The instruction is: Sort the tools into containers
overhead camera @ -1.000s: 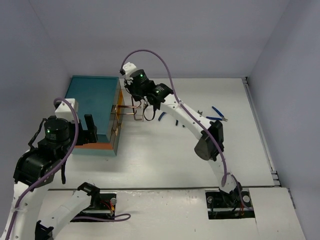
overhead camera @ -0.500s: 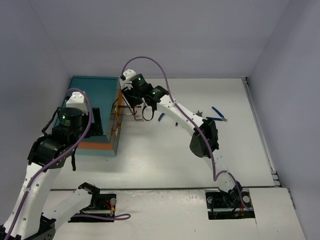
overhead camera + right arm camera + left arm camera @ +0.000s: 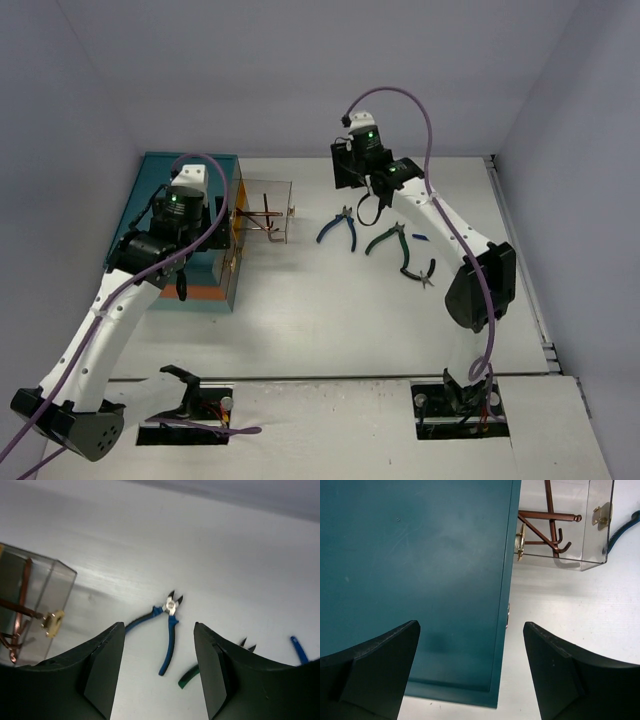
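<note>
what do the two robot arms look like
The left arm and right arm share white tubular links, black cylindrical joint housings with green lights, and looping purple cables. The left end effector and right end effector have broad matte black fingers.

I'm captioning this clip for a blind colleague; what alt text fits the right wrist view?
The right gripper, open and empty, hangs above a white table, framing blue-handled pliers lying flat. A clear drawer with a brass knob, holding copper-coloured tools, sits at left; a green handle peeks in at lower right.
</note>
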Robot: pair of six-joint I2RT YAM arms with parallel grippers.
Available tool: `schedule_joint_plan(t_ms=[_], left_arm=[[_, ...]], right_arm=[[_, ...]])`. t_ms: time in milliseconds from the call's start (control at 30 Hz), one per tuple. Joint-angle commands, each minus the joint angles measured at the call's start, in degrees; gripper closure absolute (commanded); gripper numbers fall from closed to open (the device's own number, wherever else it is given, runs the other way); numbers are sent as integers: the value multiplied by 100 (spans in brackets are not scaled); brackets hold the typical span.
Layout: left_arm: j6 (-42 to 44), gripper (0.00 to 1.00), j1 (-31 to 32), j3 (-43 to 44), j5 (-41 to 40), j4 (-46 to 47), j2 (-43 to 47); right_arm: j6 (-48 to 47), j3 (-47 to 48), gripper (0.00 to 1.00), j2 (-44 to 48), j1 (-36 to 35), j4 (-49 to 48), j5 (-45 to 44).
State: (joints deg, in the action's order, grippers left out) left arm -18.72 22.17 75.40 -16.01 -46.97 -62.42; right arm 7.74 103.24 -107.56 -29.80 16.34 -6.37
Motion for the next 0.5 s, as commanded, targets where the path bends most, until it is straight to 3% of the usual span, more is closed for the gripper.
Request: schedule_joint_plan(t_ms=[0,467], left_arm=[[21,19,-39,23,-140,648,-85],[136,19,-121,-439,-187,1001,3]], right_arm=[[351,-622,46,-71,-141,-455,423],[649,-294,48,-1056,-723,-1262,1045]])
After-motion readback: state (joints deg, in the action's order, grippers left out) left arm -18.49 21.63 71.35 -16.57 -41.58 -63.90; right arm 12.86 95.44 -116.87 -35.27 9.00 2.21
